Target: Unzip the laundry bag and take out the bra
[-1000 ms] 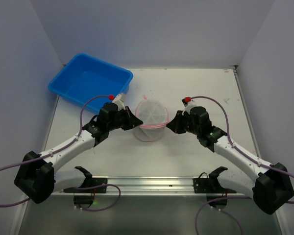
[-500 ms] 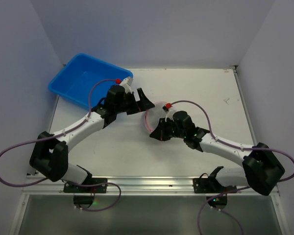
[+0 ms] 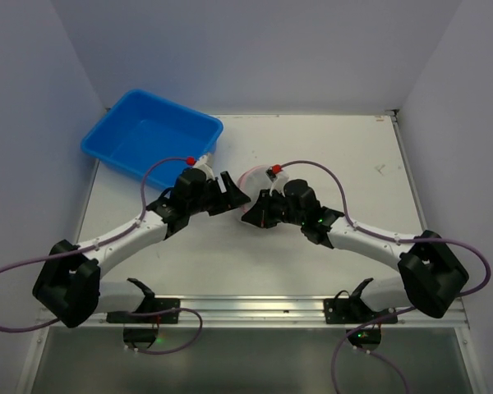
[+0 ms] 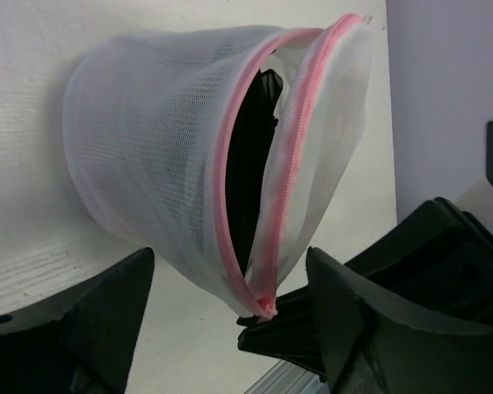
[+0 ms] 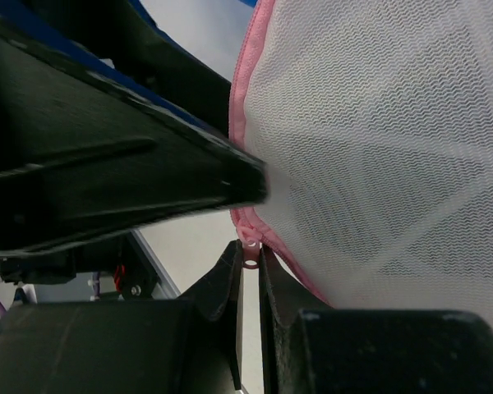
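- While my right claw (image 5: 251,256) is pinching the zip pull (image 5: 251,243) for unzipping, laundry bag (image 5: 378,148) is bulging just above.
- Left claw (image 3: 235,190) is hovering spread before its gaping mouth, likely for bracing.

Soft, even light from above leaves the white counter (image 3: 337,156) bright, with only faint shadows. Wrist views render the laundry bag (image 4: 164,139) mesh crisply; the dark foreground seems slightly blurred.

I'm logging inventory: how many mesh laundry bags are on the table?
1: the laundry bag lies mid-table, just right of the blue tub, partly hidden by the right gripper.
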Robot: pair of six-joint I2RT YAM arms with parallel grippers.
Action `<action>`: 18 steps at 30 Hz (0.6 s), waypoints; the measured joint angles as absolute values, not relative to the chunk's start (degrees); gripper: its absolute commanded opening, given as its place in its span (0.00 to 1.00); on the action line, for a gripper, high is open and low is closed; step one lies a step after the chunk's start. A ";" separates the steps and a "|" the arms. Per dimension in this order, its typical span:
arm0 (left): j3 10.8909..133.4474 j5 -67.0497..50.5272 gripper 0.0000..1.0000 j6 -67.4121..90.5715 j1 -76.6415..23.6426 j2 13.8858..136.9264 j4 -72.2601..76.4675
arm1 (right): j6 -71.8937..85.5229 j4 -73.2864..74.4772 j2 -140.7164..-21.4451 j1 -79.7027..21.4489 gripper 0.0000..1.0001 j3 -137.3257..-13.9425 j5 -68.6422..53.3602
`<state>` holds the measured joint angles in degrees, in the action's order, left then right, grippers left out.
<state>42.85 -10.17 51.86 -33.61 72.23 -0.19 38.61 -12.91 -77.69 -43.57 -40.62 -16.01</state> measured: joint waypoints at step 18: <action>41.17 -9.43 0.00 50.06 -32.60 69.21 -3.25 | 34.28 -4.71 -63.75 -35.00 0.00 -31.05 -13.06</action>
<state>41.17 -9.43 50.06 -32.60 69.21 -3.25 34.28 -4.71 -63.75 -35.00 -31.05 -13.06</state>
